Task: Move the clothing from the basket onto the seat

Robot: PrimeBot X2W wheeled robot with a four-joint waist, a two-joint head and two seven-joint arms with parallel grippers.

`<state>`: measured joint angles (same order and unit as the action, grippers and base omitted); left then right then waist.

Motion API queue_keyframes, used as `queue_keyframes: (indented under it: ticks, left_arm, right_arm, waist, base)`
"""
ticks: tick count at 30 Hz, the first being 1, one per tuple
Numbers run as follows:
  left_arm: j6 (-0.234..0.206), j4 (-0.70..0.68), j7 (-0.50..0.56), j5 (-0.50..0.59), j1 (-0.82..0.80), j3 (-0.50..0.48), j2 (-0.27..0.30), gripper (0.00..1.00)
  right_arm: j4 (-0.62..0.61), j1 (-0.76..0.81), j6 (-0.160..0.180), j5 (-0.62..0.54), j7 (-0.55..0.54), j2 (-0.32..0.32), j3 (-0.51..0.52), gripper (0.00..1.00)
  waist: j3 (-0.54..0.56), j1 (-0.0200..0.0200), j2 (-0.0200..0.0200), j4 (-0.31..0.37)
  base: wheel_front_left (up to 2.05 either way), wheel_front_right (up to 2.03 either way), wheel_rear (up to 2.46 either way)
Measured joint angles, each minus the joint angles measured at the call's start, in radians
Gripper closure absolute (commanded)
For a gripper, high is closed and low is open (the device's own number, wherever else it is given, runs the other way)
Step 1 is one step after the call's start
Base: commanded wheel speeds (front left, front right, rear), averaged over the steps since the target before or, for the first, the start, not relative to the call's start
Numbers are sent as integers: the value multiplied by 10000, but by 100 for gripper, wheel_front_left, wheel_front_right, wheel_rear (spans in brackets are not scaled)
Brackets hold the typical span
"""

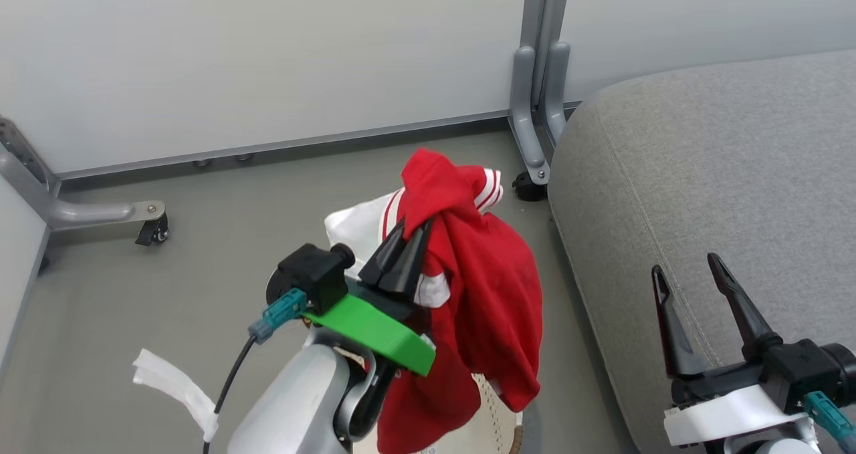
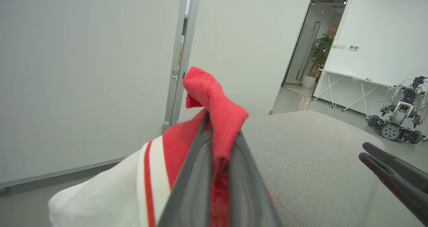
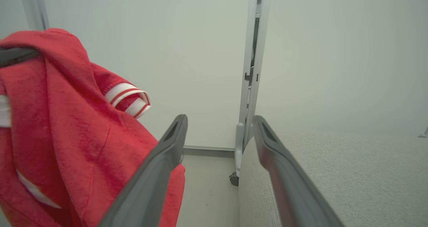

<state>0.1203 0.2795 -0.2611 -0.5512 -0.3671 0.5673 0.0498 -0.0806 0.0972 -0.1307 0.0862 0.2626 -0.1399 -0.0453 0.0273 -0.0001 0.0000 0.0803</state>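
Nearest, low: one basket [image 1: 495,419], under the dangling clothing [image 1: 495,293]. Pinched at a top fold by the left gripper [image 1: 413,232], clamped tight. Soft, light, floppy; best taken by bunched cloth. One bundle up. Right gripper [image 1: 685,265] spread, empty, beside one seat [image 1: 702,160], far right.

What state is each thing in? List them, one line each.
left gripper: shut on the red garment, held raised.
red garment: hanging from the left gripper above the basket, not on the seat.
right gripper: open, empty, over the seat's edge.
basket: on the floor, mostly hidden by the garment; contents cannot be told.
seat: bare where it shows.
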Motion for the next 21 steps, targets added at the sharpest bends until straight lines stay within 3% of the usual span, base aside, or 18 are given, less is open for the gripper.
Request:
queue_keyframes:
  ticks: [13,21]
  left_arm:
    - [-33,-188,0,-19,-1140,470,-4,100]
    - [-257,-286,0,-165,-1409,1051,-4,100]
  right_arm:
    - [531,-350,0,685,2,-265,-1958,0]
    - [1695,-1520,0,903,2,-297,-3396,0]
  waist:
    - [-108,1,0,194]
    - [-228,1,0,87]
  base:
    - [0,0,0]
    - [0,0,0]
